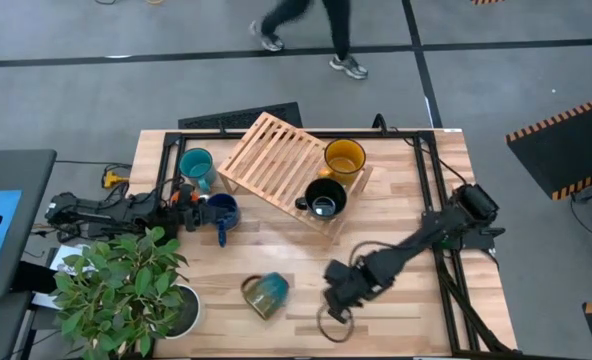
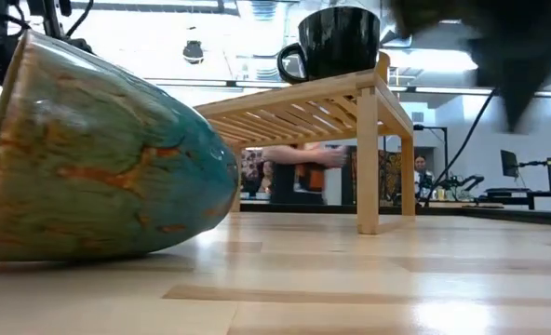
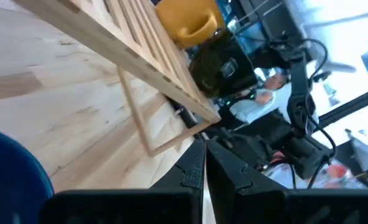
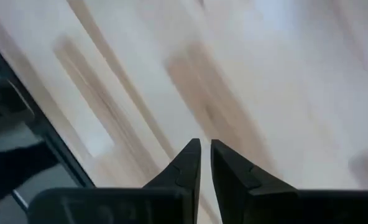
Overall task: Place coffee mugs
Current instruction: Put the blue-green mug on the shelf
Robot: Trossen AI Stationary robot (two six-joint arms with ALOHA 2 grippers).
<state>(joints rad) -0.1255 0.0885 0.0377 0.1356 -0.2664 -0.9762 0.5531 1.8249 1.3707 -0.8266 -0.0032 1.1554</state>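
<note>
The right gripper (image 1: pixel 334 305) hung low over the bare front of the table (image 1: pixel 396 300), its two dark fingers (image 4: pixel 190 163) drawn together with only a sliver between them and nothing in the gap, so it looked empty-handed, and a thin dark loop (image 1: pixel 333 325) of its own cable hung just beside it. Near it the teal mug (image 1: pixel 266 295) lay tipped on its side, glossy glaze streaked with orange, round belly on the wood — my guess was that it was the next one to be fetched. Up on the slatted wooden rack (image 1: pixel 271 155), which sat raised on pale legs, the black mug (image 1: pixel 324 198) stood upright at the near edge and the yellow mug (image 1: pixel 344 158) just behind it, both open end up, presumably because that rack was where mugs were meant to go. The left gripper (image 1: pixel 191 200) was moving at the left side, fingers closed tight and holding nothing, right beside the dark blue mug (image 1: pixel 222 212), with another teal cup (image 1: pixel 196 165) standing next to it by the rack's corner. A leafy plant in a white pot (image 1: pixel 181 310) crowded the front left corner. Smooth ceramic, bare timber, plenty left to place
</note>
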